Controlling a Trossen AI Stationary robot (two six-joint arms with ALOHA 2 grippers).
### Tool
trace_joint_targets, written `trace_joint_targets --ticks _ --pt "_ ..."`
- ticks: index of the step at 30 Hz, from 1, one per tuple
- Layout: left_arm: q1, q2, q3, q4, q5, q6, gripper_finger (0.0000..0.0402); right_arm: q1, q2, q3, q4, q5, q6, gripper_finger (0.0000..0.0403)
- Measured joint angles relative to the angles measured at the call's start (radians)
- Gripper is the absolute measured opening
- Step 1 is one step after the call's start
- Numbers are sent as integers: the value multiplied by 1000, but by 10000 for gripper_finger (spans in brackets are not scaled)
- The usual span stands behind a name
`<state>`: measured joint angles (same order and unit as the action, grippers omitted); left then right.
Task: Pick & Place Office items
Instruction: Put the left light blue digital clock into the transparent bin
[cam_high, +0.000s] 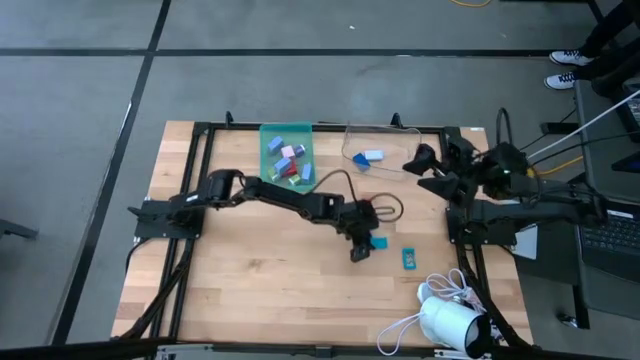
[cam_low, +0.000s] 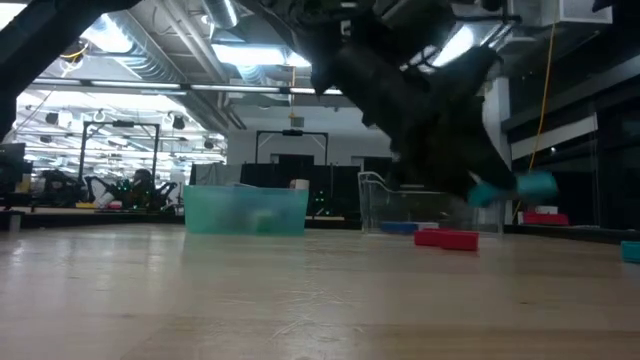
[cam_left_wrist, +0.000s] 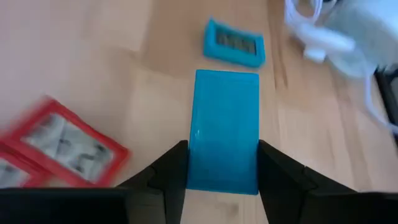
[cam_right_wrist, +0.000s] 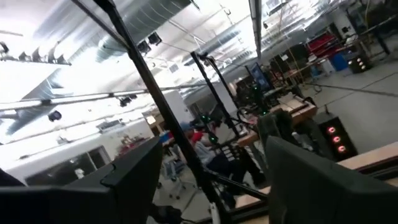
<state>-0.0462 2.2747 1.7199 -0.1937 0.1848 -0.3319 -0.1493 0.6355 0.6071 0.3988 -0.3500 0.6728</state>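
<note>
My left gripper (cam_high: 362, 246) (cam_left_wrist: 222, 182) reaches out to the table's right middle and is shut on a blue rectangular piece (cam_left_wrist: 227, 127) (cam_low: 512, 187). A teal piece (cam_left_wrist: 234, 43) (cam_high: 409, 258) lies flat on the wood just beyond it, and a red piece (cam_left_wrist: 62, 144) (cam_low: 447, 238) lies flat beside it. The teal tray (cam_high: 268, 160) near the far edge holds several coloured pieces. A blue and white piece (cam_high: 368, 157) lies in the clear bin (cam_high: 395, 132). My right gripper (cam_high: 425, 165) (cam_right_wrist: 211, 186) hangs open, raised at the table's right far side. My left gripper pinches the blue piece by its two long edges at the near end (cam_left_wrist: 222, 174), one finger on each side. The fingers (cam_left_wrist: 169, 177) lie along the piece, slanting down from the table's left. Most of its length sticks out past the fingertips. The low view shows it lifted clear of the table.
A white camera with a cable (cam_high: 445, 318) sits at the near right corner. A black frame (cam_high: 200, 135) runs round the table's edges. Bare wood (cam_high: 270, 280) spreads across the near left.
</note>
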Motion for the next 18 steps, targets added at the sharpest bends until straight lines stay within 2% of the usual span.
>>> trace_joint_targets --ticks 5,13,16,18 --pt "55 -65 0 66 -2 1 152 -23 -176 0 -171 16 -58 292" --pt "159 -172 2 124 -5 14 152 -29 -532 0 -559 195 -80 292" --pt "216 -200 2 114 -6 29 152 -29 -620 0 -691 250 -52 292" --pt "260 -202 2 107 -7 29 152 -29 -635 1 -723 264 -44 292"
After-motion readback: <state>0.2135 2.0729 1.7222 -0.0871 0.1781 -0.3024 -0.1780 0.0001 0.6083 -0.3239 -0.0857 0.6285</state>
